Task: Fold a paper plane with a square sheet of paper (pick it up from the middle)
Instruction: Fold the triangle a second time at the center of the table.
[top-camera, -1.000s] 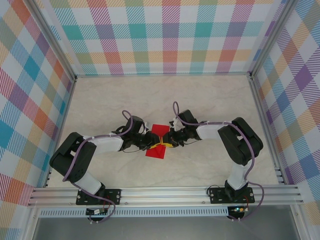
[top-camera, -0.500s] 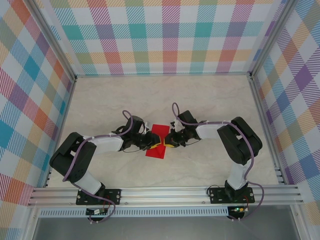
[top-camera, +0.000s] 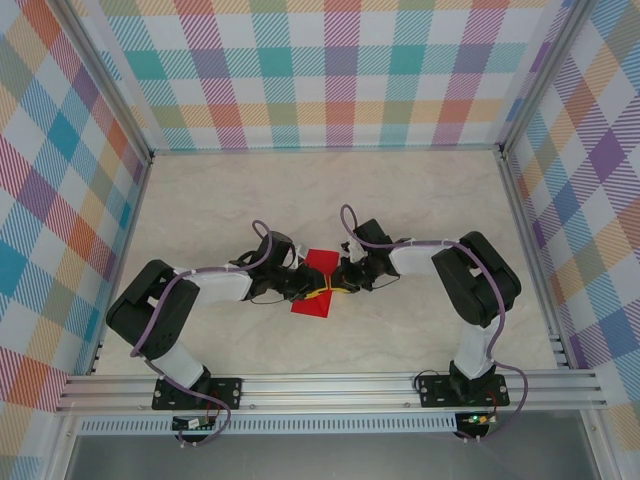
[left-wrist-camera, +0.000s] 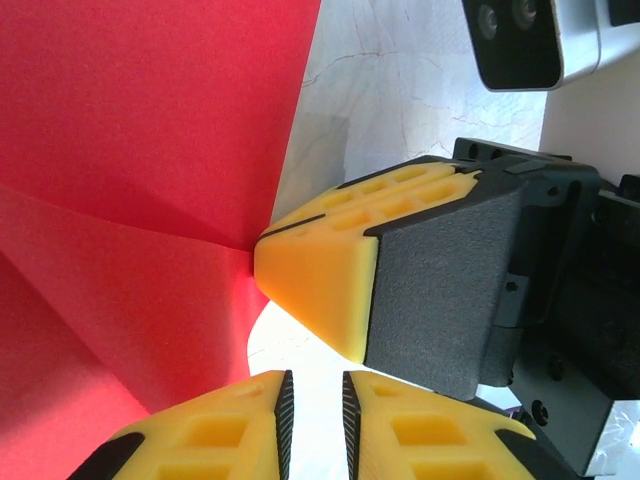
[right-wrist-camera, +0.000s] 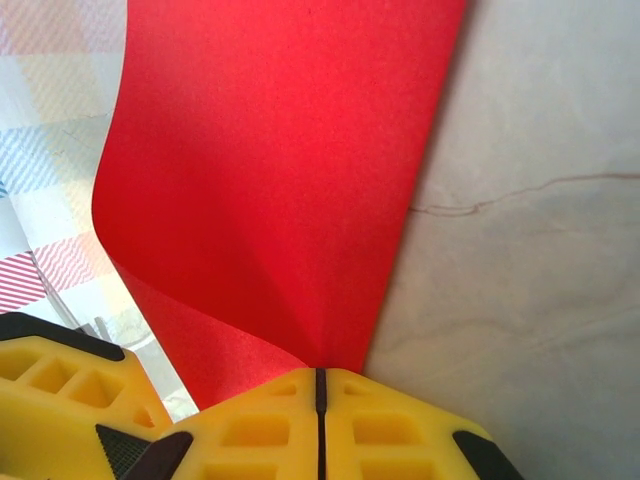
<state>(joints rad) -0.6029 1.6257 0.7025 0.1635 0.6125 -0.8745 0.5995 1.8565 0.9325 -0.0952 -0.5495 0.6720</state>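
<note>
The square sheet of paper (top-camera: 313, 304) lies on the marble-look table (top-camera: 420, 200), just beyond the midpoint of the near rail (top-camera: 330, 385). It is gathered at its waist into a bow-tie. Its long axis runs away from the rail, leaning slightly right at the far end. One lobe fans toward the rail and the other away from it, and neither end comes to a nose.

The pinch itself is hard to read. From above, the yellow pads of both claws cover the waist. In the left wrist view the sheet (left-wrist-camera: 150, 130) is cut off by the frame on the left, with a crease running in to a point. The left claw (left-wrist-camera: 315, 385) shows a slim gap between its pads. Whether paper sits in that gap cannot be told. One finger (left-wrist-camera: 320, 290) of the right claw presses in at the crease point. In the right wrist view the sheet (right-wrist-camera: 290, 170) curls up and narrows into the seam of the right claw (right-wrist-camera: 320, 385), which is clenched on it.

The left arm rises from the rail's left part, elbow thrown out to the left, forearm low and reaching right, with the left claw (top-camera: 308, 289) at the waist. The right arm mirrors it from the rail's right part, with the right claw (top-camera: 335, 284) meeting it there.
</note>
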